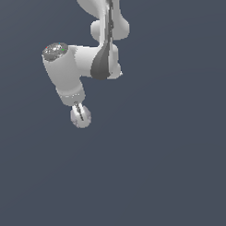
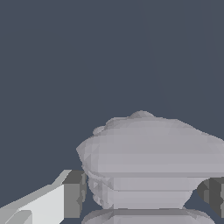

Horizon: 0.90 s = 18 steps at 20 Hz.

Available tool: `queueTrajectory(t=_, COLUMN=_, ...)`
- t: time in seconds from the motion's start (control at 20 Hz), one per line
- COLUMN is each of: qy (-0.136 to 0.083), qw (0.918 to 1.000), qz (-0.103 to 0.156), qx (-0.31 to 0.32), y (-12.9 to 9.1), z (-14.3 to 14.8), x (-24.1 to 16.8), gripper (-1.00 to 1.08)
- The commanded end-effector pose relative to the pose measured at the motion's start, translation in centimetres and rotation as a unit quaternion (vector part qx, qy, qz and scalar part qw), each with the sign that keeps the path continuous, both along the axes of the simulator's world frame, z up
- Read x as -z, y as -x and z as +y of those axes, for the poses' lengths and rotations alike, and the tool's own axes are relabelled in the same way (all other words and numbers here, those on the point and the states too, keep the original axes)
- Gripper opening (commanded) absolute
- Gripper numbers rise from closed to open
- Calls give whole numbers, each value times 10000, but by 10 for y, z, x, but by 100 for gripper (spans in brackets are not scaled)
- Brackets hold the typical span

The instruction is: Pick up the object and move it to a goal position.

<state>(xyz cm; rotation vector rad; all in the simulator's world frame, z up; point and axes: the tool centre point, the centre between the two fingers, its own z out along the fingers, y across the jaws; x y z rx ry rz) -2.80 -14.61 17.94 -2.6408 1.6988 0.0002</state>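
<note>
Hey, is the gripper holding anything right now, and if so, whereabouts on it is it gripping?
Yes: the gripper holds the pale grey-lavender object, its fingers pressed on opposite sides of the narrower lower part, beneath the wide bulging top.

You see flat, even simulator light on a dull blue-grey background, with no cast shadows and no glare. The arm is shaded softly, brighter on its upper surfaces. Both pictures are coarse: edges look jagged, and the wrist view shows blocky facets
</note>
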Motion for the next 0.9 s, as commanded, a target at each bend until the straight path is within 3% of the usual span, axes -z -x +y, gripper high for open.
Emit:
queueTrajectory(t=0.0, qy=0, qw=10000, qz=4, qx=-1, y=3, z=-17, x=-24, gripper=-100)
queueTrajectory(t=0.4, qy=6, qw=10000, qz=5, qx=-4, y=7, z=-56, x=-77, gripper=-100)
queueTrajectory(t=0.85, qy=8, qw=10000, qz=4, qx=-12, y=7, z=-68, x=-95, gripper=-100)
